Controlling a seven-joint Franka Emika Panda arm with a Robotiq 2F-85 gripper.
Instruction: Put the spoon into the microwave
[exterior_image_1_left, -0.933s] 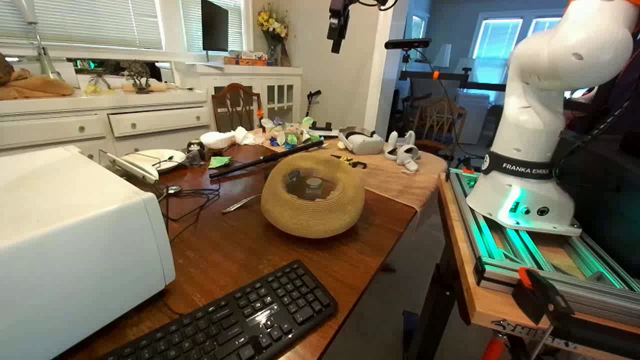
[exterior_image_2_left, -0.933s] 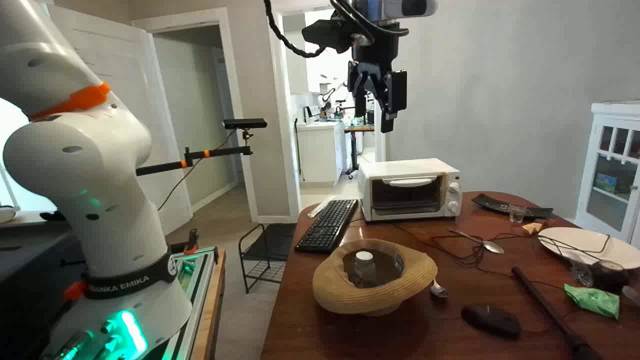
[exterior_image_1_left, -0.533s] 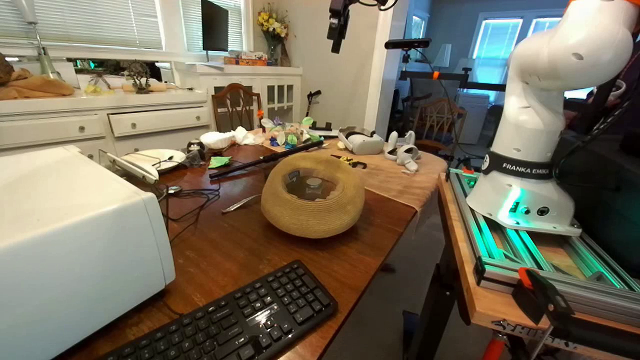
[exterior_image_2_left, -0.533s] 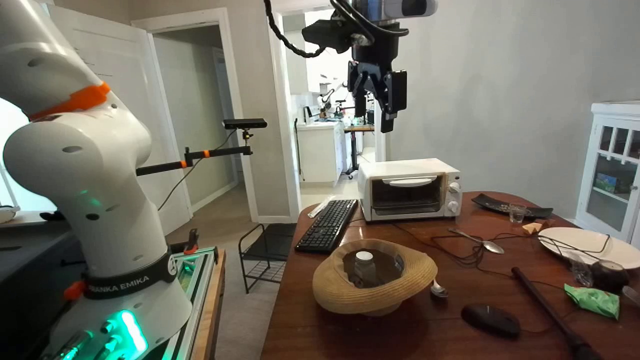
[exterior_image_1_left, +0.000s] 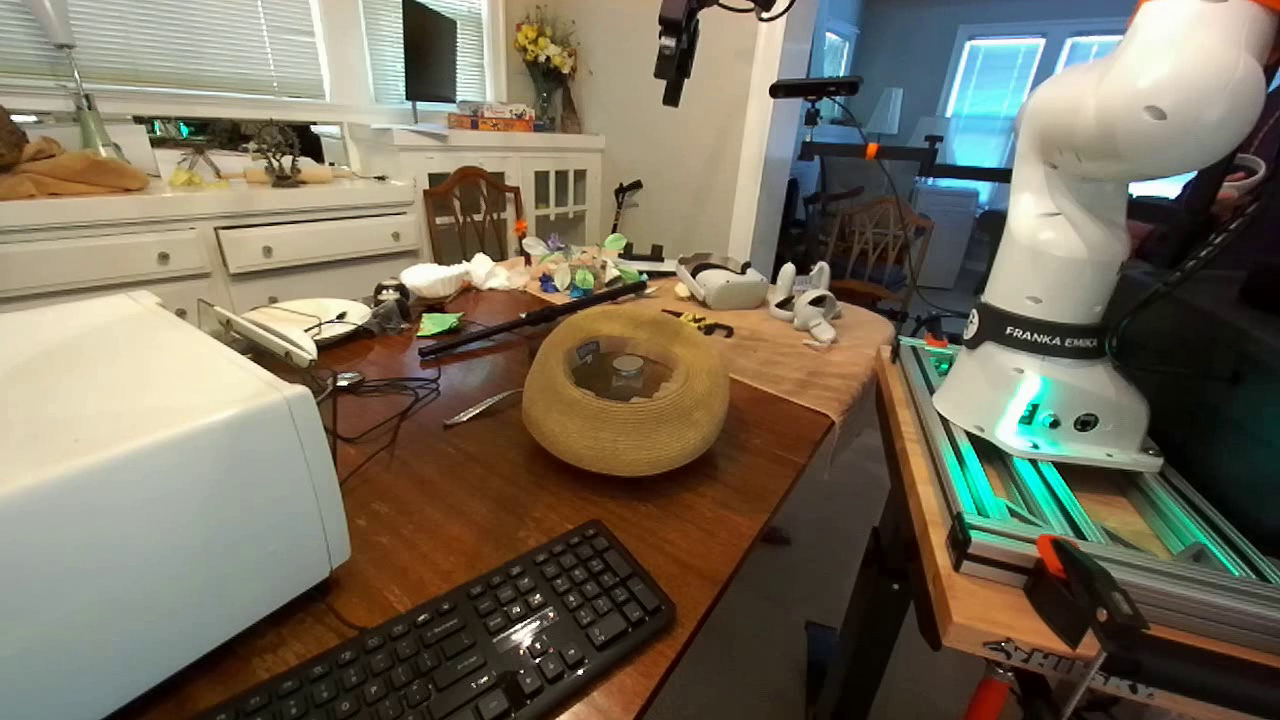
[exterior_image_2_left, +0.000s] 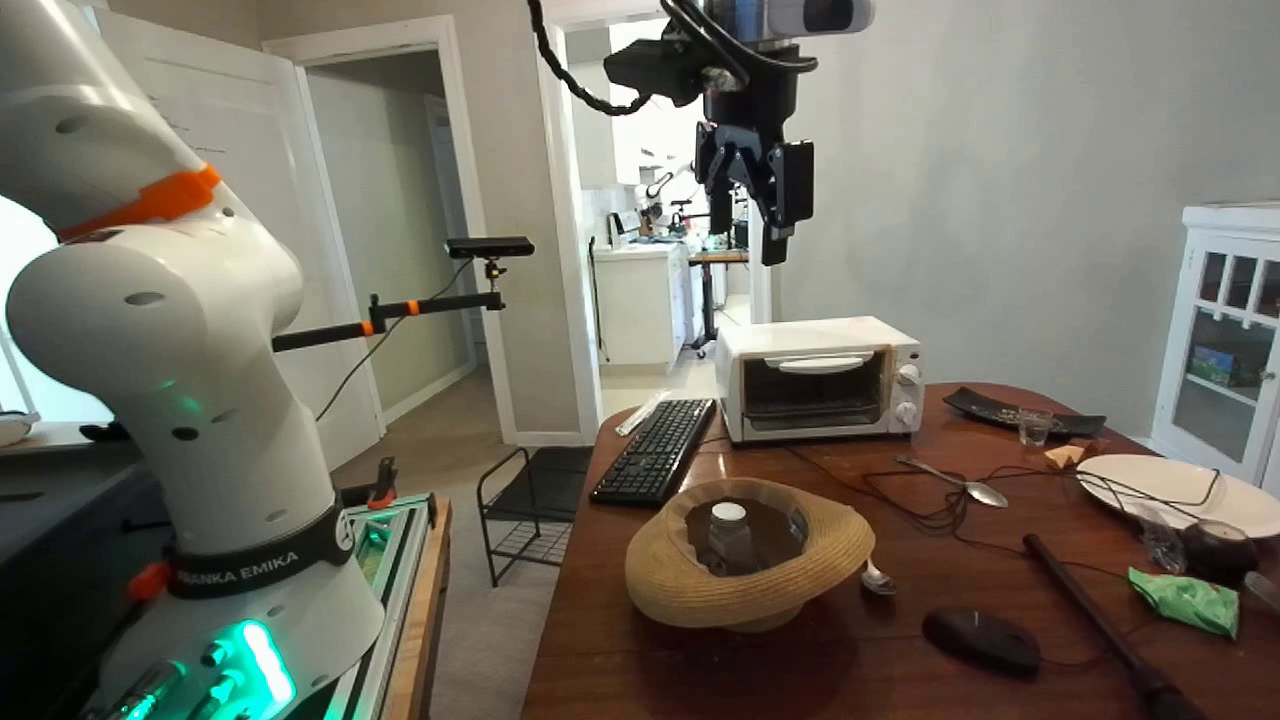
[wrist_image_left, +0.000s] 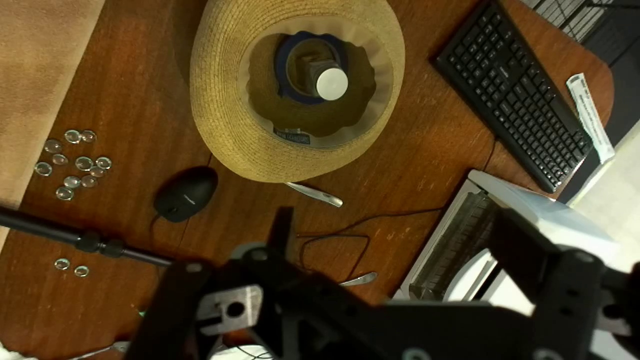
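Observation:
The white toaster oven (exterior_image_2_left: 820, 335) stands on the table and shows a dark window, a handle and knobs; it also shows in the other pictures (exterior_image_1_left: 150, 450) (wrist_image_left: 555, 210). I cannot tell whether its door is fully shut. A silver spoon (exterior_image_2_left: 985, 493) lies among black cables before it, partly hidden by my gripper in the wrist view (wrist_image_left: 360, 279). A second silver utensil (exterior_image_2_left: 878, 580) pokes out from under the hat brim, also in an exterior view (exterior_image_1_left: 482, 408); only part shows. My gripper (exterior_image_2_left: 750, 230) is open and empty, high above the table; its fingers (wrist_image_left: 397, 220) are wide apart.
A straw hat (exterior_image_2_left: 750, 600) holding a white-capped jar (exterior_image_2_left: 730, 535) stands next to the second utensil. A black keyboard (exterior_image_2_left: 655, 450), black mouse (exterior_image_2_left: 982, 640), dark rod (exterior_image_2_left: 1100, 620), white plate (exterior_image_2_left: 1180, 490) and loose black cables (exterior_image_2_left: 940, 515) lie around.
The arm, the gripper and the things on the table have not moved. Only a blurred pale shape behind the arm in an exterior view has shifted.

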